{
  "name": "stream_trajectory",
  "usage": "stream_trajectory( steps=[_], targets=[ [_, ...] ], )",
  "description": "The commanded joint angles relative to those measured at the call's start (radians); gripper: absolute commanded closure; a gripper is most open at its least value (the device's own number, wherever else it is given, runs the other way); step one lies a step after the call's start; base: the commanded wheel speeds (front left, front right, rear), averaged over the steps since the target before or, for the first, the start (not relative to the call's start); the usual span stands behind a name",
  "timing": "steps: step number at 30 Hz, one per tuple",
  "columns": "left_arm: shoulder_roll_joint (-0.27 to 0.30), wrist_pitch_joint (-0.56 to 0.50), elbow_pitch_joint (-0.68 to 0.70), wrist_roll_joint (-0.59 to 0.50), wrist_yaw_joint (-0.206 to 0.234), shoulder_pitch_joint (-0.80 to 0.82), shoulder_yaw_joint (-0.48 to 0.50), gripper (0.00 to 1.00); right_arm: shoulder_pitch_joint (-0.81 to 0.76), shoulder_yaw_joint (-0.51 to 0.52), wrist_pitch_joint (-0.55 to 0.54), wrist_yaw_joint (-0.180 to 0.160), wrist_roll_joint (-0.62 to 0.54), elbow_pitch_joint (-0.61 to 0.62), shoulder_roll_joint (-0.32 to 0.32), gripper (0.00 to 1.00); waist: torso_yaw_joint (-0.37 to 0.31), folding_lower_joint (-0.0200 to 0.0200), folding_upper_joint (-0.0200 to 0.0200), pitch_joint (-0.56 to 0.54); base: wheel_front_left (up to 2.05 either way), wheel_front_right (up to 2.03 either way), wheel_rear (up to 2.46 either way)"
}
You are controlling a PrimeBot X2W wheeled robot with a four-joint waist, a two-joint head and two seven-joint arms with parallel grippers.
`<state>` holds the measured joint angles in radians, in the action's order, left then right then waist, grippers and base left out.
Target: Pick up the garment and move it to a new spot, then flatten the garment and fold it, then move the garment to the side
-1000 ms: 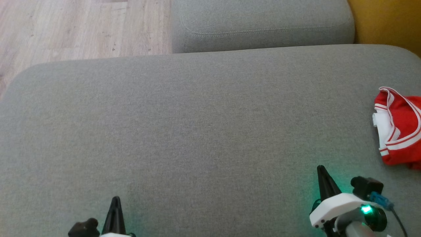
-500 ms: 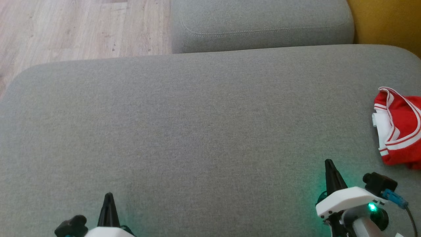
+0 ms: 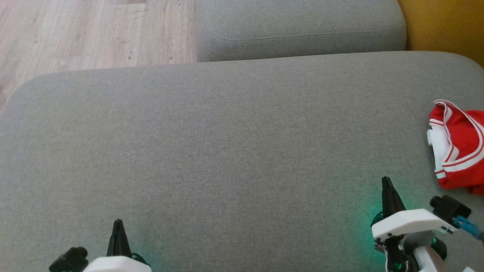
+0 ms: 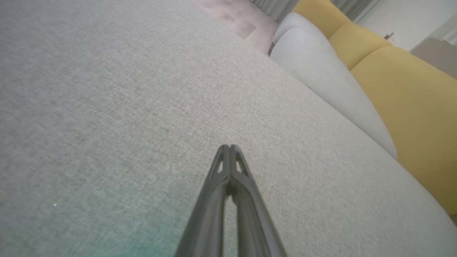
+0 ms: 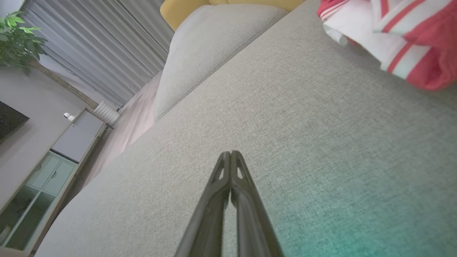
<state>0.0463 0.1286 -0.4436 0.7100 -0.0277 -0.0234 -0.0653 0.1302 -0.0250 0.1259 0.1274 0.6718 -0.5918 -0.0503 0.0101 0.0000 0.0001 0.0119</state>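
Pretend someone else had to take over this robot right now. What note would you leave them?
Left gripper: shut, empty, at the near left of the grey sofa cushion.
Right gripper: shut, empty, at the near right, short of the garment and not touching it.
Red-and-white striped garment: bunched up at the cushion's right edge, partly cut off in the head view.
Done: nothing evident; the garment looks neither flattened nor folded.
Left: pick it up, move it to a new spot on the cushion, flatten it, fold it, move it aside.
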Motion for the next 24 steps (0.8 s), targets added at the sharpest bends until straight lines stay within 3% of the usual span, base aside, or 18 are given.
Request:
stream_trajectory(
  steps=[1,24],
  targets=[
    [0.001,-0.008,0.039,0.032,-0.007,0.053,0.022,1.00,0.023,0.001,-0.006,0.001,0.036,0.045,-0.003,1.00,0.000,0.0000,-0.0001,0.000,0.00,0.00,0.00],
    [0.002,-0.071,0.082,0.267,-0.033,0.075,0.065,1.00,0.011,0.039,-0.069,0.002,0.280,0.127,-0.002,1.00,-0.003,0.0000,-0.0001,-0.003,0.00,0.00,0.00]
  ],
)
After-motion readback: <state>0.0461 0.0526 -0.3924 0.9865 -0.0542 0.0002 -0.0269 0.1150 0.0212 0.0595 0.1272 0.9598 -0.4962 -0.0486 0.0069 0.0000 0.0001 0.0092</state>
